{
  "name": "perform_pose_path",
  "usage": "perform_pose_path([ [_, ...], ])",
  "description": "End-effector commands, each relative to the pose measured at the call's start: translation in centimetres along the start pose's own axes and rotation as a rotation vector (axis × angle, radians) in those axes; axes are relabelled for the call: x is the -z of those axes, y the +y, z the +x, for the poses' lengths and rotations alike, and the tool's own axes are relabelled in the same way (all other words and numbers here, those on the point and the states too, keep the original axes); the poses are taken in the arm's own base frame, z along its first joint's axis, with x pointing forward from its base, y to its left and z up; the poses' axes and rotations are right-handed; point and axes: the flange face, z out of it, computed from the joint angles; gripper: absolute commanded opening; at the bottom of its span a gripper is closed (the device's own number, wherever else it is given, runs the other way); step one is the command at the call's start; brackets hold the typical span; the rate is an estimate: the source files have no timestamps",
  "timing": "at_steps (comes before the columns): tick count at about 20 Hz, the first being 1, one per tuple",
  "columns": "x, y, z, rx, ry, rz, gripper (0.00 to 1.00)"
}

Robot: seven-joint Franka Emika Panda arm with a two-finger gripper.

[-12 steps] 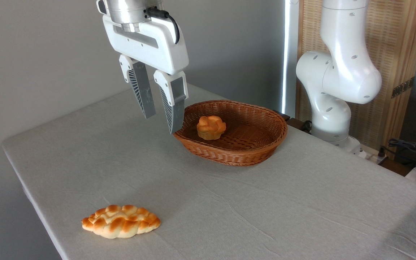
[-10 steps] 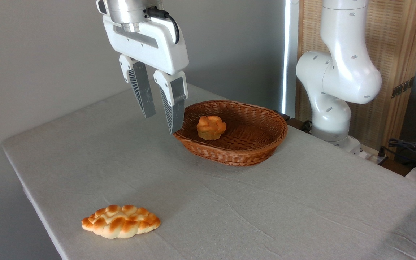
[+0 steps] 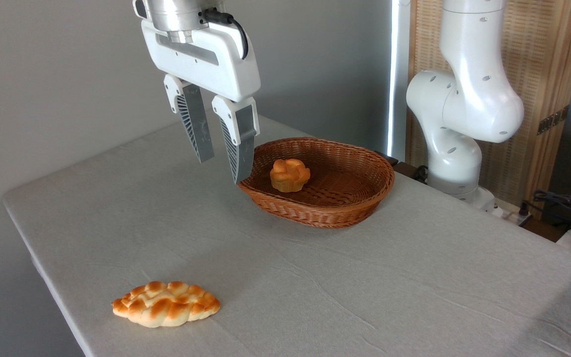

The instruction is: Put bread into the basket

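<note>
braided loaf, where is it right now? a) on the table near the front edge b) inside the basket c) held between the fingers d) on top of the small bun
a, the braided loaf lies flat on the table near its front edge, far from the basket and the empty, open gripper.

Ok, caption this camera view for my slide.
Open claw hovers beside oval wicker basket; braided golden loaf lies apart on table.
</note>
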Motion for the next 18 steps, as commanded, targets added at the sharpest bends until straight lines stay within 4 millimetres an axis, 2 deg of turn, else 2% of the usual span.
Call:
perform_pose_path([
  [1,0.7,-0.4,0.0,-0.003,0.036,0.015,1.0],
  [9,0.0,-1.1,0.9,-0.014,0.105,0.074,1.0],
  [11,-0.3,-1.2,1.9,-0.039,0.152,0.104,1.0],
  [14,-3.4,-0.8,3.1,-0.146,0.159,0.129,1.0],
  [17,-4.0,-0.7,3.4,-0.252,0.146,0.134,1.0],
  [18,-4.9,-0.9,3.6,-0.313,0.13,0.127,1.0],
])
